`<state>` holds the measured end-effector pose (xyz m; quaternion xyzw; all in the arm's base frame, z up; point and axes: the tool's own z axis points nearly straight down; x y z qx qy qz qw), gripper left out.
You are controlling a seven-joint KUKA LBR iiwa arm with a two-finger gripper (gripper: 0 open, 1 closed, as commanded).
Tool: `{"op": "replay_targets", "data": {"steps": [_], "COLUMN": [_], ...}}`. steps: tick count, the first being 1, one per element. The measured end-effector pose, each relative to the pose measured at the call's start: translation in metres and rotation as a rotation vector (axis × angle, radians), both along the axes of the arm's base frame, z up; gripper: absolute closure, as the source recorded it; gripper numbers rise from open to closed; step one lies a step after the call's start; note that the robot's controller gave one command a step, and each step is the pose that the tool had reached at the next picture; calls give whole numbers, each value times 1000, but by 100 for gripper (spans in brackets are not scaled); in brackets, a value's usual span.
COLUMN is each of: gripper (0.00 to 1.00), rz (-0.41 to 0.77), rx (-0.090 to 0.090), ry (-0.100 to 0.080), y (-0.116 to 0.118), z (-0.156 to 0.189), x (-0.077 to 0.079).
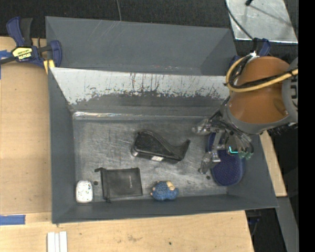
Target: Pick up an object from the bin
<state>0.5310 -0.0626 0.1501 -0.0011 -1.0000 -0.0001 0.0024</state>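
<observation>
Hovering with the tool (213, 159) at the right end of the grey bin (60, 156), over a dark blue rounded object (229, 175); spread or pressed together, impossible to tell.

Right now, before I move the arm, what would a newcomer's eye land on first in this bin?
The gripper hangs at the right side of the bin, over the edge of a dark blue rounded thing in the floor's lower right corner. A black curved object lies mid-floor. Along the lower wall sit a flat black pouch, a small white thing and a lumpy blue toy.
</observation>
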Motion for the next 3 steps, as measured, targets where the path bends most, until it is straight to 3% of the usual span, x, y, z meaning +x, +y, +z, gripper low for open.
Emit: {"op": "replay_targets", "data": {"steps": [1, 2, 3], "gripper": [0, 100, 100], "rz": [-257, -257, 141], "rx": [1, 0, 0], "ry": [-2, -9, -7], "y": [48, 47, 94], "z": [-72, -69, 84], "x": [21, 23, 17]}}
